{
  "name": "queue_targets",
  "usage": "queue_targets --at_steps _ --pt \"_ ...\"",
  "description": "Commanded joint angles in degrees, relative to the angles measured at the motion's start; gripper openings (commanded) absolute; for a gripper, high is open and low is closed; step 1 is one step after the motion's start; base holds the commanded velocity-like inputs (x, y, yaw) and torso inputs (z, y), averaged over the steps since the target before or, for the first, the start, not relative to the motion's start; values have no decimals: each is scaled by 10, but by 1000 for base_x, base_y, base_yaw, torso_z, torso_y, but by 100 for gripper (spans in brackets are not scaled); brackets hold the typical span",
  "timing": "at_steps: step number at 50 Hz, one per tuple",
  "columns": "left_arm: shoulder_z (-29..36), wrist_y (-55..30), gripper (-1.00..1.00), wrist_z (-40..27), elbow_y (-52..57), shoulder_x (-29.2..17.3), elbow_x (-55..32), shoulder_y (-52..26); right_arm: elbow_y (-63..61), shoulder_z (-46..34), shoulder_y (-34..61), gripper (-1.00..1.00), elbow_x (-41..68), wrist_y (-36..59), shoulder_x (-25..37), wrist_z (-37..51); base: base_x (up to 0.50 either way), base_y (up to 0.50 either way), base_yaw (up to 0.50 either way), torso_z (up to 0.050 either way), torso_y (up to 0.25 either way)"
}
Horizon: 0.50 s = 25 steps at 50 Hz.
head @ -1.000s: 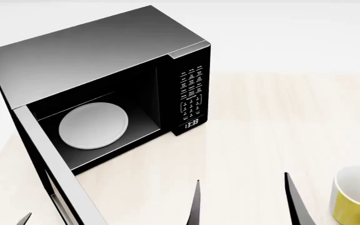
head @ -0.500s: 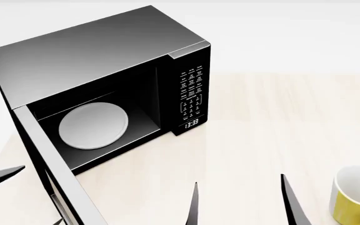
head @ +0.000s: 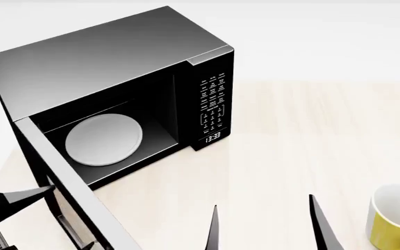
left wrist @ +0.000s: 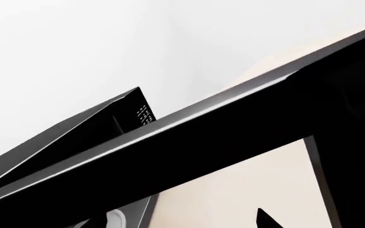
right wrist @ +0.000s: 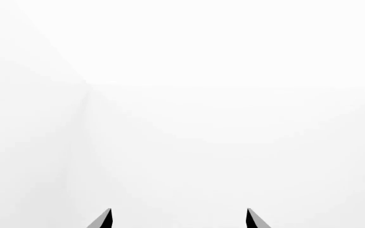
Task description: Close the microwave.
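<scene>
A: 2 views disagree on content. Head cam shows the microwave whole, on the table's far left, door swung wide toward the robot, turntable plate visible, keypad side facing front-right, long axis running left-to-right.

B: Left wrist cam?

A: Mostly the door's dark edge up close, keypad behind. Right wrist cam: blank white, 2 tips only.

B: Grippers?

A: Right gripper fingers spread wide, holding nothing, near the yellow mug. Left gripper beside the door's outer face; spread can't tell.

Simulated kitchen: microwave and mug on pale counter.
</scene>
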Motion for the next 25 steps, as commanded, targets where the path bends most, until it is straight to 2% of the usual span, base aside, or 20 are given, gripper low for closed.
queue_targets --at_steps 1,25 --pt "13 11 100 21 -31 36 1 -15 2 4 1 100 -2 -3 -2 -4 0 0 0 0 0" --pt "21 56 100 1 -97 89 33 -60 6 -1 2 100 1 -3 2 2 0 0 0 0 0"
